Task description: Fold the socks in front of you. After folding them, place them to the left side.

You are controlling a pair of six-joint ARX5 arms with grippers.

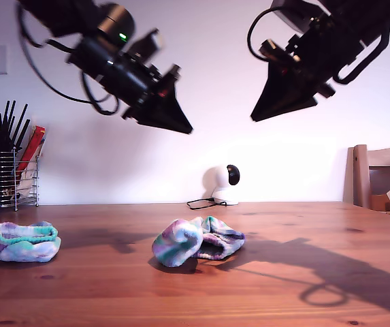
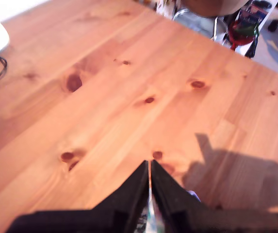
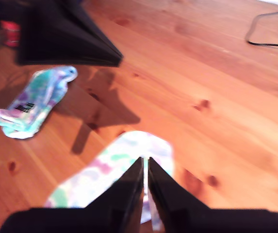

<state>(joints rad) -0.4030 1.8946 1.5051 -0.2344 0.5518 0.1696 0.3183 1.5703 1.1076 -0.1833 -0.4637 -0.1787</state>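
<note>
At the exterior view's far left, a wire utensil rack (image 1: 11, 174) stands at the back of the wooden table (image 1: 283, 293). In front of it, low in the frame, one of the socks lies as a folded sock (image 1: 26, 242), a flat teal, purple and white bundle. My first gripper (image 1: 188, 129) hangs high in the upper left of the frame, slanting down toward the centre. Its jaws are pressed together and hold nothing. It is well above the table, over the stretch between the two socks and touching neither. In the first wrist view the closed tips (image 2: 149, 165) point at bare planks, and only a sliver of pale knit shows at the lower edge beneath them. In the lower centre of the exterior view lies the loose sock (image 1: 195, 240), a rumpled heap whose open cuff faces the exterior view's right. A small white camera (image 1: 225, 182) sits behind it near the wall. My second gripper (image 1: 254, 117) hangs in the upper right of the frame, angled down toward the centre. Its jaws are likewise closed and empty, and it is well clear of the loose sock below. The second wrist view shows its tips (image 3: 145, 160) above that sock (image 3: 119, 170). Farther off, the folded sock (image 3: 34, 102) shows its black lettering. At the exterior view's right edge stands a wooden chair (image 1: 382, 174).
</note>
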